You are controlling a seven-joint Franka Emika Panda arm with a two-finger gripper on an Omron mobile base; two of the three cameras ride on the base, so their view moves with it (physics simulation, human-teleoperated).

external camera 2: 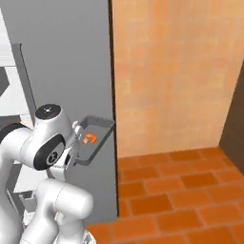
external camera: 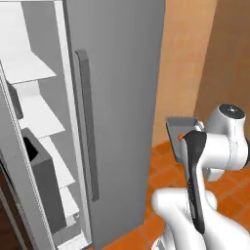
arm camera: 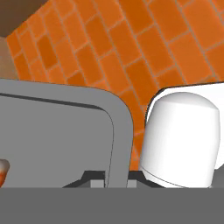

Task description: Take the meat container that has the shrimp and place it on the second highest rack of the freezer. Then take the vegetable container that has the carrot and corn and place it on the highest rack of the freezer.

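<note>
1. The meat container [external camera 2: 93, 136] is a small grey tray with a raised rim. It is up in the air, off the floor, right next to the robot's arm.
2. The shrimp [external camera 2: 88, 138] is a tiny orange curl lying inside the tray. In the hand view only a bit of it peeks in at the left edge of the tray's grey bottom.
3. The gripper [arm camera: 114, 177] is closed tight on the rim of the meat container. Its dark tips sit on either side of the grey wall of the tray.
4. In the left base view the tray shows just behind the arm's dark elbow band, to the right of the freezer [external camera: 117, 97].
5. The freezer is tall and grey, with a long upright handle [external camera: 87, 122] on its closed door.
6. On the left its other side stands open. White shelves [external camera: 31, 68] sit one above the other inside, and a dark grey bin [external camera: 46, 185] is lower down.
7. The floor [external camera 2: 181, 190] is made of orange-red tiles.
8. The wall [external camera 2: 171, 71] behind is a light orange colour.
9. Dark brown wood [external camera 2: 236, 124] stands at the far right.
</note>
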